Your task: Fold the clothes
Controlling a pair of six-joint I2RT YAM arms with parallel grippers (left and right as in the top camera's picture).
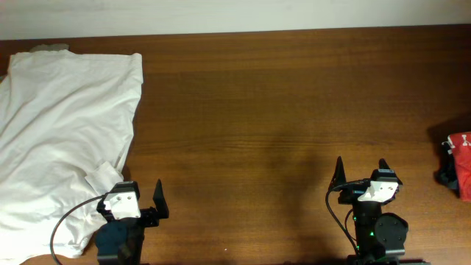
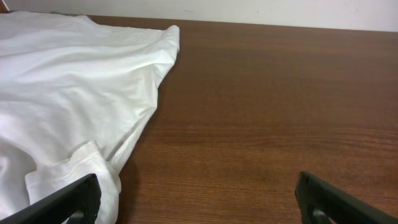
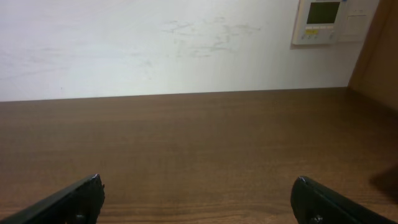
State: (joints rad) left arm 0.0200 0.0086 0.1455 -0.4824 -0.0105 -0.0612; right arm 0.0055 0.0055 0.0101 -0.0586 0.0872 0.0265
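A brown wooden table [image 1: 257,110] fills the overhead view. The white T-shirt [image 1: 59,132] lies spread and rumpled across the upper left and left side of the frame, with one corner near the table's far edge and a folded hem low down beside the left arm. The left gripper [image 2: 196,190] sits at the lower left with its jaws wide apart and empty. One finger is over the hem. The right gripper [image 1: 362,173], at the lower right, is also spread and empty. A red object [image 1: 462,151] shows at the right edge.
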